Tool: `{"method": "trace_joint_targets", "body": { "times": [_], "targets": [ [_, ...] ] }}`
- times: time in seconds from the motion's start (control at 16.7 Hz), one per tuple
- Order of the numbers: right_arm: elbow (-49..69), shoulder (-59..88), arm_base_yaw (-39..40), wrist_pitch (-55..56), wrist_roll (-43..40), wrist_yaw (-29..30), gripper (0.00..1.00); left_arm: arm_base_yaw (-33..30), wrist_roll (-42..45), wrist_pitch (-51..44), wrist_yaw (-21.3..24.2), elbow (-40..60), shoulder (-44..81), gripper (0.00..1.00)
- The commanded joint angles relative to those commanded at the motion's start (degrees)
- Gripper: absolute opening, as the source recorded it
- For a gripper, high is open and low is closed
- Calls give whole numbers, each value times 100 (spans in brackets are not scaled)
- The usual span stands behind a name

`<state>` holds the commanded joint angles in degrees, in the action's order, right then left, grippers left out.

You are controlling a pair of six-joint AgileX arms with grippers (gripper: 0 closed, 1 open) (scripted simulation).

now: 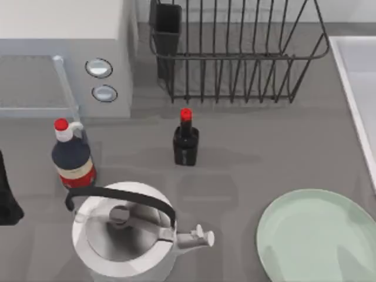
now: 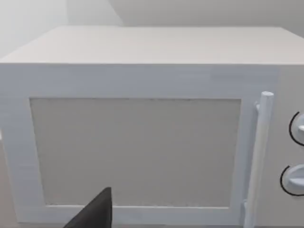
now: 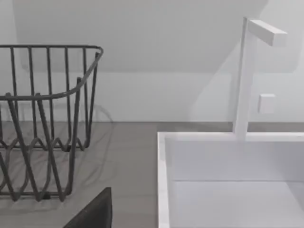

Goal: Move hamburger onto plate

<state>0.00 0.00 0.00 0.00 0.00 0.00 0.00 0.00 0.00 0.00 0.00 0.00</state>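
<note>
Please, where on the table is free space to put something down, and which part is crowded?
Free: the grey strip between the small dark bottle and the plate, below the dish rack; the plate's surface is bare too. Crowded: the top view's left side, where the kettle, the red-capped sauce bottle and the microwave stand close together.

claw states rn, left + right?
Left claw: faces the microwave; open or shut cannot be told.
Right claw: near the dish rack and sink; cannot be told.
</note>
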Motion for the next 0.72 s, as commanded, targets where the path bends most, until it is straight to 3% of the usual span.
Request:
{"method": "trace_joint_targets", "body": {
  "times": [0.36,0.72],
  "targets": [
    [440,629,-68,-591,-217,2,100,0,0,0,0,0,0,100],
    [1842,3140,-285,-2504,-909,8,100,0,0,0,0,0,0,100]
  ]
}}
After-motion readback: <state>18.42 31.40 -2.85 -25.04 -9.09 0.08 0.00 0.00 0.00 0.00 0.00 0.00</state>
